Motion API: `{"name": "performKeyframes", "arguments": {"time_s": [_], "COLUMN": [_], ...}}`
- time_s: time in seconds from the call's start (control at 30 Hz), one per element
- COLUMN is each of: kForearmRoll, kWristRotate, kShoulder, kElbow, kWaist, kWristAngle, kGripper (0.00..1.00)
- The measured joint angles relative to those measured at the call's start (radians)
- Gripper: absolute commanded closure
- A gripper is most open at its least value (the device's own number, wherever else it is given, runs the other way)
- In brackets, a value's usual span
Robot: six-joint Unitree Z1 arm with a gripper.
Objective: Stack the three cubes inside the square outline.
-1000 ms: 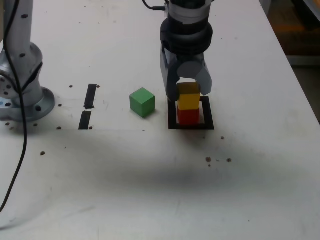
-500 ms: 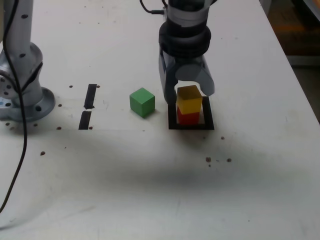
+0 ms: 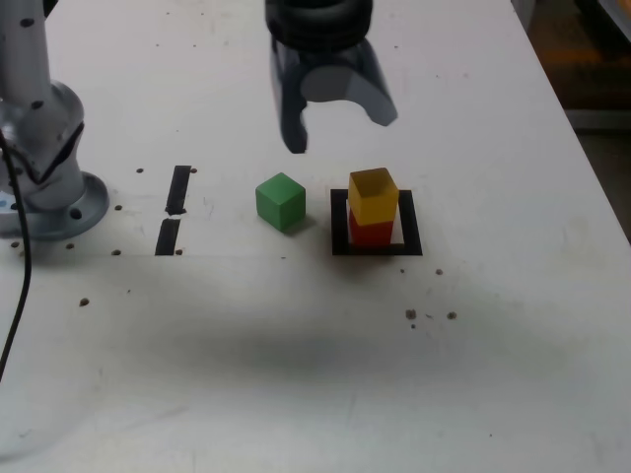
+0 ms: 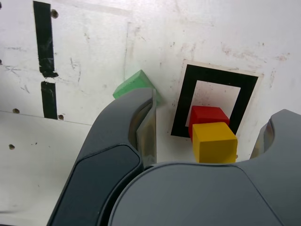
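The yellow cube [image 3: 374, 195] rests on the red cube [image 3: 372, 233], both inside the black square outline [image 3: 340, 227]. In the wrist view the yellow cube [image 4: 214, 141] covers most of the red cube [image 4: 207, 115] within the square outline [image 4: 183, 108]. To the exterior view's left of the outline, the green cube [image 3: 280, 202] stands alone on the table; in the wrist view the green cube [image 4: 135, 83] is half hidden behind a finger. My gripper [image 3: 340, 116] hangs open above and behind the cubes, holding nothing.
Two short black tape strips [image 3: 174, 208] lie on the white table at the exterior view's left, near the arm's round grey base [image 3: 44, 163]. Small dark specks [image 3: 430, 315] dot the table in front of the outline.
The gripper opened around the yellow cube, let it go on the red one, then rose and shifted toward the exterior view's left. The cubes stayed put.
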Motion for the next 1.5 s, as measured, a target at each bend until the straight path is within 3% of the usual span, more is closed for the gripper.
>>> {"name": "performKeyframes", "arguments": {"time_s": [0.17,0.5,0.67,0.83,1.07,1.5], "kForearmRoll": [0.036,0.020,-0.040,-0.157,-0.287,-0.391], "kWristRotate": [-0.047,-0.137,-0.147,-0.150,-0.150,-0.150], "kShoulder": [-0.033,-0.033,-0.033,-0.034,-0.034,-0.012], "kElbow": [0.019,0.147,0.205,0.289,0.388,0.457], "kWaist": [0.011,0.058,0.085,0.105,0.133,0.151], "kWristAngle": [-0.025,-0.139,-0.182,-0.218,-0.235,-0.243], "kGripper": [0.15,0.12,0.08,0.03,0.02,0.04]}}
